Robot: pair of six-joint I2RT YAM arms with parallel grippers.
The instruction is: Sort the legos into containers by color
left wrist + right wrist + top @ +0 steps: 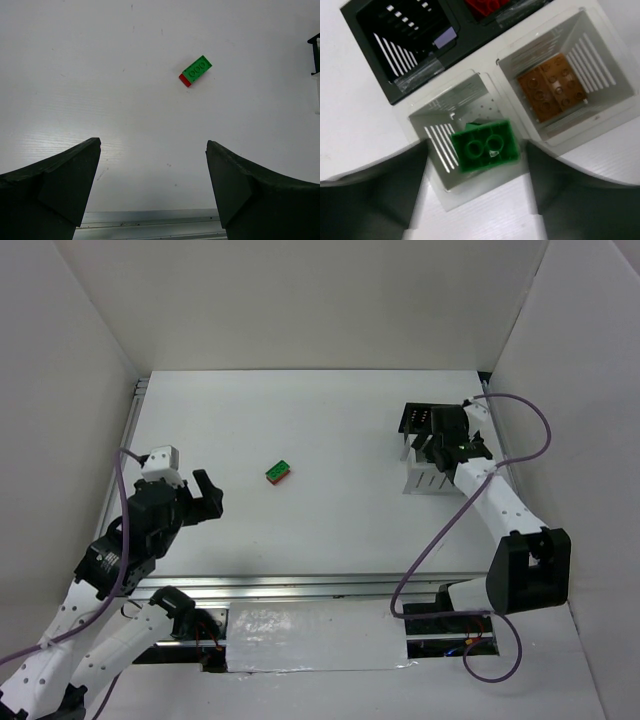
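left gripper point(153, 142): jaws spread full wide with nothing between them. It hovers over the white table point(330, 430), toward the 8 o'clock corner.
loose piece: green studded plastic brick stacked on a red one point(196, 70). It lies flat on the table at 1 o'clock from the left gripper, well apart from it and from both bins, and sits diagonal to the jaws.
right gripper point(477, 147): at the table's 3 o'clock side, above the bins. Its jaws are spread wider than the green two-stud brick point(485, 146) between them, with a gap on the brick's 9 o'clock side, so they're not pinching it.
green two-stud brick: at the near wall of the 9 o'clock compartment of the white slatted plastic bin point(437, 140). Can't tell if it's settled or hung on the rim.
3 o'clock compartment: orange-brown bricks point(551, 92).
black slatted plastic bin point(385, 47): just beyond the white one at 12 o'clock. It holds a lavender brick point(445, 37) and a red brick point(487, 6), the red one mostly cropped.
stage: green drop looks nearly done; the stacked piece is what's left.
risk 1: the 3 o'clock finger sits close to the green brick, so pulling back could drag it over the rim.
risk 2: closing on the diagonal stack's corners would likely spin it.
risk 3: binning the stack unsplit puts one colour in the wrong place.
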